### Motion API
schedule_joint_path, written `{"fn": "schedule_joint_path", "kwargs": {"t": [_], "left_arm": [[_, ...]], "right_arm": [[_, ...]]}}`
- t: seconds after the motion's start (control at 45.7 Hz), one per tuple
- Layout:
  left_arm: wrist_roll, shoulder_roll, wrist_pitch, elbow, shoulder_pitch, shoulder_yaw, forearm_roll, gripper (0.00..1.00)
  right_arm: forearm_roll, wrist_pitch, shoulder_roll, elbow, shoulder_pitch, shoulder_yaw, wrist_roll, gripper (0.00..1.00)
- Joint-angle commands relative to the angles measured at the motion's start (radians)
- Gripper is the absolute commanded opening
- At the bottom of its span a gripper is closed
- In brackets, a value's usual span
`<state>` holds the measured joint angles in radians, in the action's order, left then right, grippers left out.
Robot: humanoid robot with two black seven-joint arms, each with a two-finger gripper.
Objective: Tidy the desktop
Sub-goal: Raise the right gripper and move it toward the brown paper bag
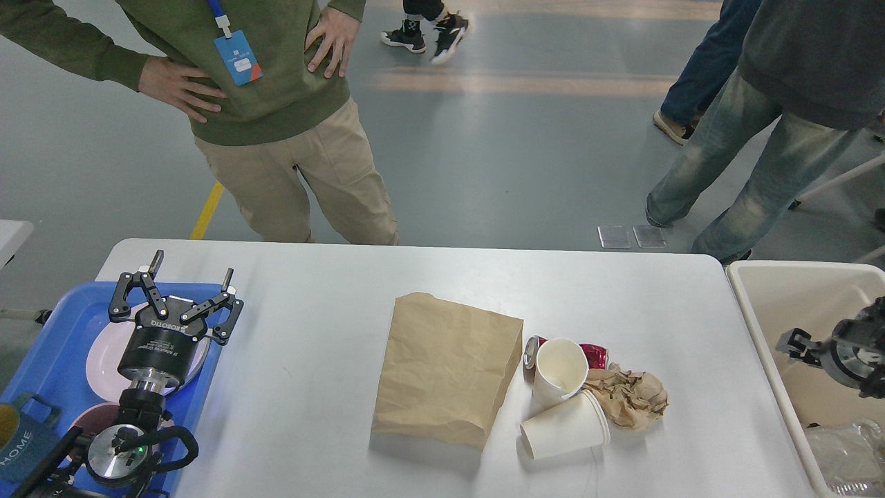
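1. White desktop [311, 387] is filling the middle, between tray [48, 325] and bin [760, 297].
2. Left claw [176, 280] is hanging spread open over the tray, holding nothing.
3. Right claw [795, 342] is hovering over the bin; I cannot tell its state.
4. Next grasp should probably be coming down gently on the cups [563, 401], avoiding the bag [446, 370].
5. People are standing around on the grey floor.

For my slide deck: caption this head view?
Litter on the desktop: paper bag, cups, can; right gripper above bin.

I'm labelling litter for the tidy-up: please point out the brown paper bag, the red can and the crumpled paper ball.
Brown paper bag [446, 370], head view: flat middle.
Red can [593, 354], head view: red side.
Crumpled paper ball [630, 398], head view: centre.
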<state>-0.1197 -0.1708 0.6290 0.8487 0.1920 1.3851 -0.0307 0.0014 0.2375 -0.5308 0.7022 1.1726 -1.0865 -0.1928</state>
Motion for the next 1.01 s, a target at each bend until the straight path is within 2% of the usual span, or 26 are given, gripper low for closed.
{"fn": "schedule_joint_path", "kwargs": {"t": [0.0,0.175,0.263,0.284,0.416,0.525,0.81,0.985], "left_arm": [[0.0,-0.001,0.0,0.0,0.001,0.0,0.0,0.97],[0.0,-0.001,0.0,0.0,0.0,0.0,0.0,0.97],[0.0,-0.001,0.0,0.0,0.0,-0.001,0.0,0.97],[0.0,0.001,-0.002,0.0,0.0,-0.001,0.0,0.97],[0.0,0.001,-0.002,0.0,0.0,-0.001,0.0,0.97],[-0.002,0.001,-0.002,0.0,0.0,-0.001,0.0,0.97],[-0.002,-0.001,-0.002,0.0,0.0,-0.001,0.0,0.97],[0.0,-0.001,-0.002,0.0,0.0,-0.001,0.0,0.97]], "right_arm": [[0.0,0.118,0.008,0.253,0.286,-0.162,-0.002,1.0],[0.006,0.259,0.094,0.486,0.602,-0.271,-0.002,1.0],[0.008,0.379,0.118,0.569,0.751,-0.271,-0.002,1.0],[0.009,0.452,0.161,0.61,0.831,-0.271,-0.002,1.0],[0.022,0.575,0.212,0.703,0.99,-0.241,-0.002,1.0],[0.045,0.605,0.212,0.824,1.143,-0.188,-0.002,1.0],[0.111,0.6,0.225,1.036,1.455,-0.159,0.006,1.0],[0.212,0.602,0.241,1.043,1.503,-0.142,0.006,1.0]]}}
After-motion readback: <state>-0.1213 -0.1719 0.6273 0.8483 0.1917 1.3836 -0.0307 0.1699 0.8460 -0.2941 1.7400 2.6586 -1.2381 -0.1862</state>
